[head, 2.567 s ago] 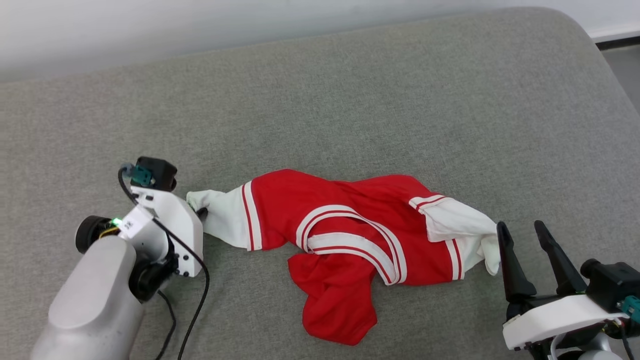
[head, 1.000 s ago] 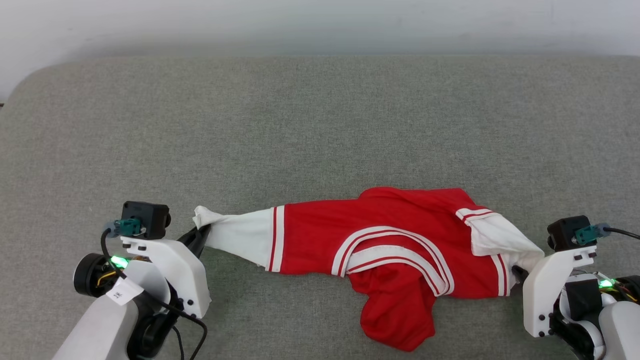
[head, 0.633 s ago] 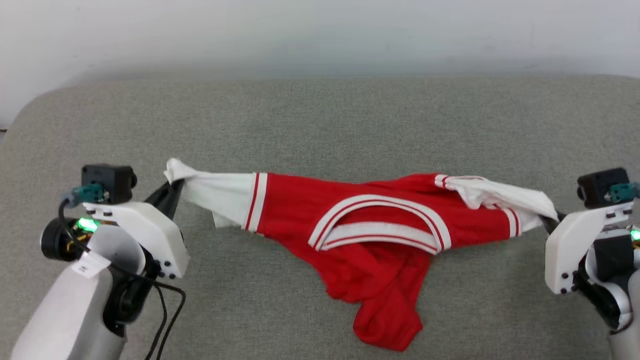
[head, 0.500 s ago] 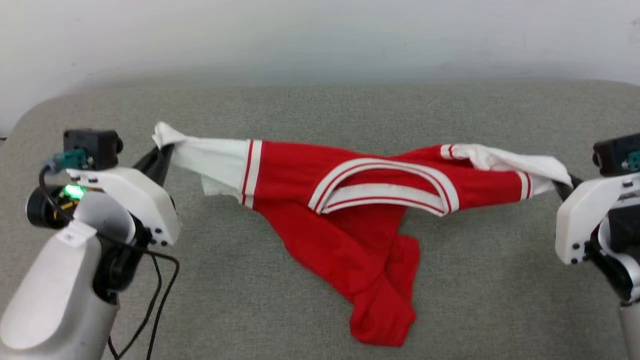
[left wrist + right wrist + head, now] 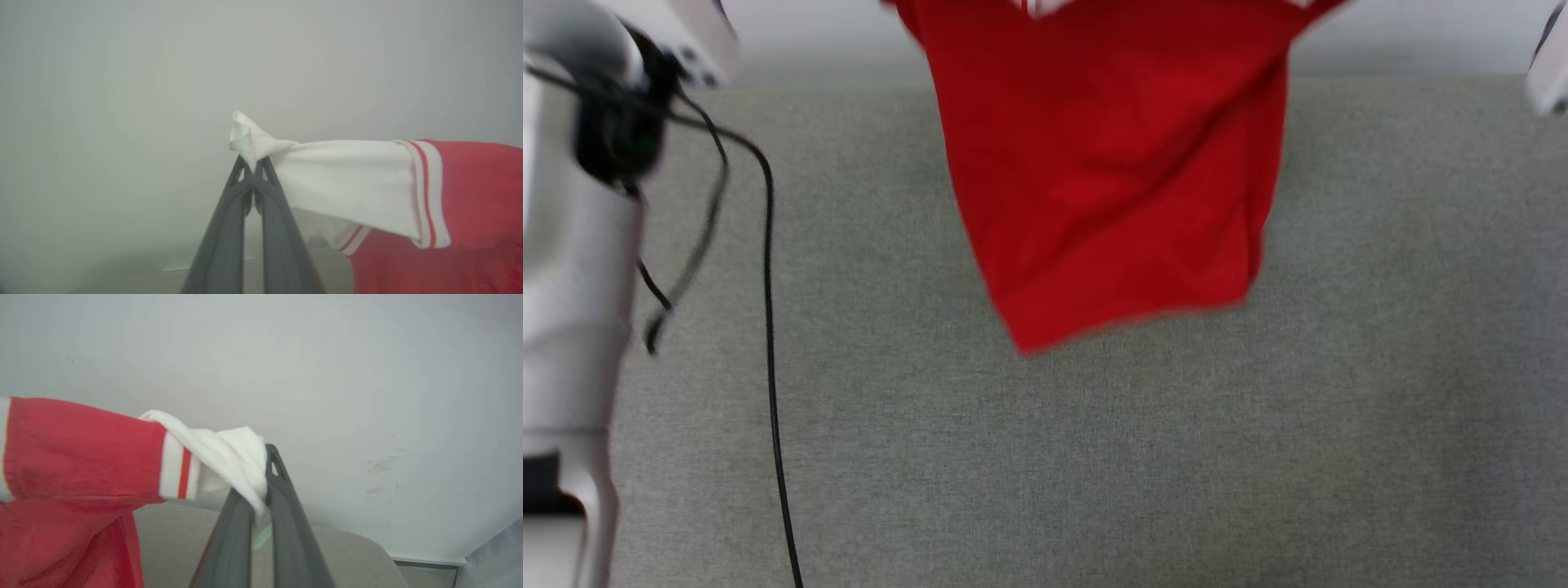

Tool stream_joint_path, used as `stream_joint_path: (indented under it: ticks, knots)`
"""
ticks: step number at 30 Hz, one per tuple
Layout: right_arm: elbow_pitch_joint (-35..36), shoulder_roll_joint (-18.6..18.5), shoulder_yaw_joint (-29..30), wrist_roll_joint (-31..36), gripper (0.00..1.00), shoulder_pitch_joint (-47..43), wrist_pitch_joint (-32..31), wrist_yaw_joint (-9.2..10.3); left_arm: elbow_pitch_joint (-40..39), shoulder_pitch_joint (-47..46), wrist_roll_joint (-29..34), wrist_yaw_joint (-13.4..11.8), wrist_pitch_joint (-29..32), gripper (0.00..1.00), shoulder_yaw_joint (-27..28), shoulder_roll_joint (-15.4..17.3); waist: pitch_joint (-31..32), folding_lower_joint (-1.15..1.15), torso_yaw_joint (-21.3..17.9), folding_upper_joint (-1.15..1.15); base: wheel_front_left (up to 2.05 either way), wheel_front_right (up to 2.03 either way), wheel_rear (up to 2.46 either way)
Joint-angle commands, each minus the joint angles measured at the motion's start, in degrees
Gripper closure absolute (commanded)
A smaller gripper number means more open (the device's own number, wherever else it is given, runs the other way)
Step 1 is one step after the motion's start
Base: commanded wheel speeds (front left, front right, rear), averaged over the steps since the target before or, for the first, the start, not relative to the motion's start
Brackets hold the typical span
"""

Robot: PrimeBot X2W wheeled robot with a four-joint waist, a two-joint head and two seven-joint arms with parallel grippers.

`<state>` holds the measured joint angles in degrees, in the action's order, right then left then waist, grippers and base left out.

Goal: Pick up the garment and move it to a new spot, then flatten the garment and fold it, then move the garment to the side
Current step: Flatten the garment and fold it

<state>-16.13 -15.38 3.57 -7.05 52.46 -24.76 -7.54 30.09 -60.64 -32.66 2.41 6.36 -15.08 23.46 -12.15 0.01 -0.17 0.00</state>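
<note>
The red garment (image 5: 1111,171) hangs in the air above the grey cushion (image 5: 1045,457), its lower hem loose and its top cut off by the head view's upper edge. In the left wrist view my left gripper (image 5: 253,165) is shut on the tip of one white sleeve (image 5: 347,183), which stretches right to the red body (image 5: 478,183). My right gripper (image 5: 265,465) is shut on the other white sleeve (image 5: 229,457), bunched over its fingers, with the red body (image 5: 77,457) hanging to the left.
My left forearm (image 5: 572,245) and its black cable (image 5: 768,327) stand along the head view's left edge. A pale wall (image 5: 327,375) rises behind the cushion. The cushion's rounded end (image 5: 359,555) meets a strip of floor at the right.
Both grippers have lifted the garment off the cushion and out past the top of the head view. It now hangs free instead of trailing on the fabric.
</note>
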Motion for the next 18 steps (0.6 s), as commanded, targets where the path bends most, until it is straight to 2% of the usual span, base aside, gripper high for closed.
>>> stream_joint_path:
  ticks: [1,11,18]
  knots:
    - [-1.34,-0.14,0.48,0.55,1.00,3.66,1.30,0.10,1.54,-2.97,0.76,0.16,-1.34,1.00,0.33,0.69,-2.20,-0.01,-0.28,0.00,0.00,0.00,0.00]
    - [-13.37,1.05,0.47,5.62,1.00,26.53,11.82,0.10,11.72,-22.35,3.63,2.38,-11.81,1.00,0.90,1.92,-10.87,-0.01,-1.27,0.00,0.00,0.00,0.00]
    - [-21.91,4.74,0.66,7.72,1.00,33.68,16.78,0.10,19.51,-28.26,3.89,3.88,-16.61,1.00,-0.46,1.36,-16.15,-0.01,-2.16,0.00,0.00,0.00,0.00]
